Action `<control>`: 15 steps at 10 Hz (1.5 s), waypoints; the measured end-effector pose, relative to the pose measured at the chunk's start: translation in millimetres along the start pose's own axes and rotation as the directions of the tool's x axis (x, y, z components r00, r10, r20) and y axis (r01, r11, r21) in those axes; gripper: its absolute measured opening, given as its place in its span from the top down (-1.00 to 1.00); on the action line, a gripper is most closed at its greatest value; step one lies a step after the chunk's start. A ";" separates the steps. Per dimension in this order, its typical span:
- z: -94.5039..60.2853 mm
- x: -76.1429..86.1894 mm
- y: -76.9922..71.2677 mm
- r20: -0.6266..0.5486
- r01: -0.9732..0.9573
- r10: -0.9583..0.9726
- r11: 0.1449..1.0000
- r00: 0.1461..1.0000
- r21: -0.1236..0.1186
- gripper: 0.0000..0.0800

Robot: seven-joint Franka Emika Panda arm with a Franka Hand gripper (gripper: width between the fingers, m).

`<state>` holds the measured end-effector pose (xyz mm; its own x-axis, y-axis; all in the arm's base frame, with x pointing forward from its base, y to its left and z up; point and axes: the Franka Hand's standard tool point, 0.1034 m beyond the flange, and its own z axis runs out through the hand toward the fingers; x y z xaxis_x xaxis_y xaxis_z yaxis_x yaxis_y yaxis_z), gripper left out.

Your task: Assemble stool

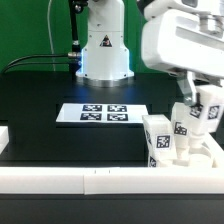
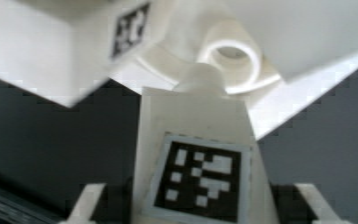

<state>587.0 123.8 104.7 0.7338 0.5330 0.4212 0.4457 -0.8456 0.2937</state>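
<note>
Now the hand pinches a leg by its sides, long axis pointing toward the seat's socket at twelve o'clock.

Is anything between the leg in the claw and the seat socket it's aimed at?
Nothing visible. In the wrist view the leg, held in the claw, points its tip at the open socket in the seat, with no part between. Whether the tip touches it cannot be told.
</note>
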 end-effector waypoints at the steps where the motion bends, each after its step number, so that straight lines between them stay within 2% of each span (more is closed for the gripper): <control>1: 2.3 8.2 -17.6 0.002 0.044 -0.044 0.999 0.999 -0.003 0.20; 2: -0.3 14.2 -27.3 -0.004 0.050 -0.050 0.999 0.999 -0.010 0.20; 6: 0.6 11.8 -22.0 0.001 0.055 -0.055 0.998 0.998 -0.017 0.20; 8: 2.8 9.5 -7.1 0.011 0.060 -0.060 0.998 0.998 -0.028 0.20; 9: 4.2 7.4 -5.4 0.014 0.058 -0.058 0.998 0.998 -0.030 0.20; 15: 14.4 -4.8 -6.1 0.037 0.065 -0.064 0.997 0.997 -0.032 0.20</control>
<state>588.2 126.1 88.5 0.7223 0.5845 0.3695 0.4756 -0.8078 0.3482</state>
